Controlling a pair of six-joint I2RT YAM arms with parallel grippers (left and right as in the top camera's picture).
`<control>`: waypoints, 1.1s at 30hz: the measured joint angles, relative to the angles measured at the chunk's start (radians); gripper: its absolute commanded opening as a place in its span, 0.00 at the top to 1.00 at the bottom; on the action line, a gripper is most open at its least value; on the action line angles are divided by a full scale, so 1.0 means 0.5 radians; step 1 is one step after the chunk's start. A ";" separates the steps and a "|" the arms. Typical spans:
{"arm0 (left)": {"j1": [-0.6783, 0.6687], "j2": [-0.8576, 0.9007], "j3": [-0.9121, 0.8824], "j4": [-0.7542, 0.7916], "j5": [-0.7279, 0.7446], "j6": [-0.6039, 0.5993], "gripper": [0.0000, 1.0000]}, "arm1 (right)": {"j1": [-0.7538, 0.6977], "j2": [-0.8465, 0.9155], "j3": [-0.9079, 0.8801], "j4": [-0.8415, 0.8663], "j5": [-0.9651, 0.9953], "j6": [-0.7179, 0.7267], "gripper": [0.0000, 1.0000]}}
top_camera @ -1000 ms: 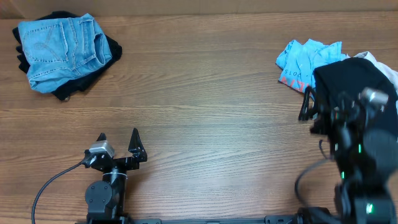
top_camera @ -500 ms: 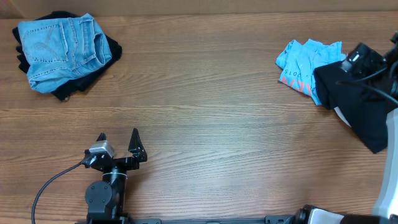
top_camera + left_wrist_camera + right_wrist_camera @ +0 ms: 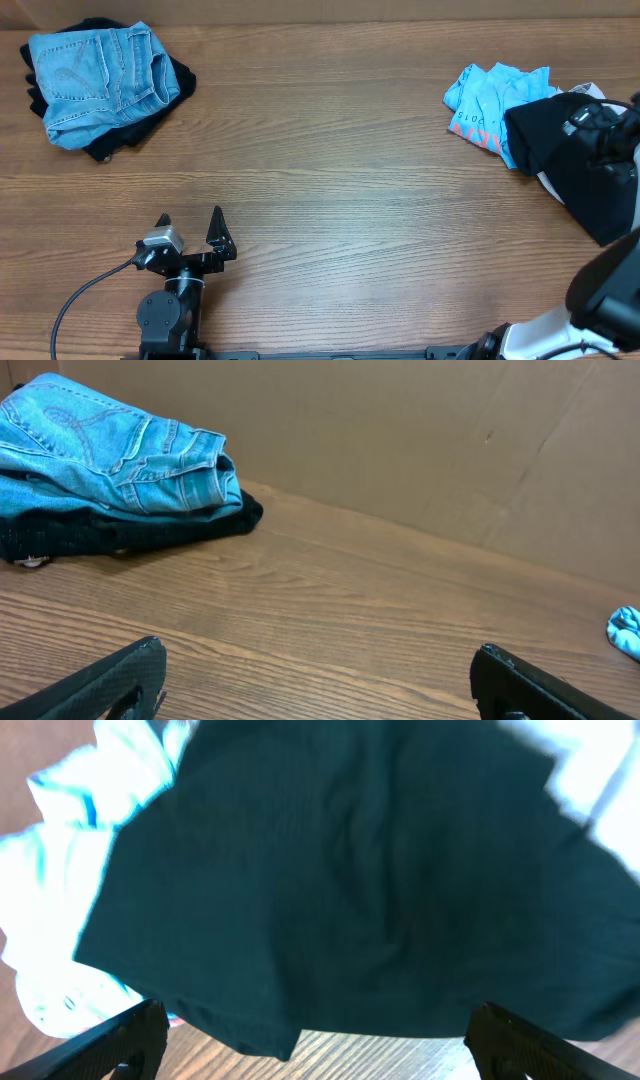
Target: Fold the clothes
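Observation:
Folded blue denim [image 3: 100, 75] lies on a black piece [image 3: 120, 140] at the far left; both show in the left wrist view, the denim [image 3: 110, 450] on the black piece [image 3: 120, 530]. A light-blue printed tee [image 3: 485, 95] lies crumpled at the far right, partly under a black garment [image 3: 570, 160]. My left gripper [image 3: 190, 222] is open and empty above bare wood near the front. My right gripper [image 3: 315, 1020] is open well above the middle of the black garment [image 3: 350, 890], holding nothing. No cream trousers are in view.
A white fabric edge [image 3: 590, 92] sticks out from under the black garment. A brown cardboard wall [image 3: 400, 440] runs along the table's far side. Wooden tabletop [image 3: 330, 180] lies between the two piles. My right arm [image 3: 610, 290] comes in from the front right corner.
My right arm has moved further right and come down, and now hangs over the black garment. The left arm and the clothes have not moved.

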 measured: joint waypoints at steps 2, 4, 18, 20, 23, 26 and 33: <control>0.000 0.000 0.000 0.000 0.000 0.000 0.00 | 0.000 0.090 0.000 -0.015 -0.111 -0.050 0.00; 0.000 0.000 0.000 0.000 0.000 0.000 0.00 | 0.000 0.134 0.000 -0.029 -0.203 -0.088 0.00; 0.000 0.000 0.000 0.000 0.000 0.000 0.00 | 0.023 0.148 -0.149 -0.159 -0.245 0.539 0.00; 0.000 0.000 0.000 0.000 0.000 0.000 0.00 | 0.022 0.147 -0.150 -0.169 -0.164 0.663 0.00; 0.000 0.000 0.000 0.000 0.000 0.000 0.00 | 0.022 0.147 -0.150 -0.211 -0.030 0.858 0.00; 0.000 0.000 0.000 0.000 0.000 0.000 0.00 | 0.021 0.148 -0.151 -0.277 0.088 1.076 0.00; 0.000 0.000 0.000 0.000 0.000 0.000 0.00 | 0.011 0.148 -0.186 -0.206 0.179 1.297 0.00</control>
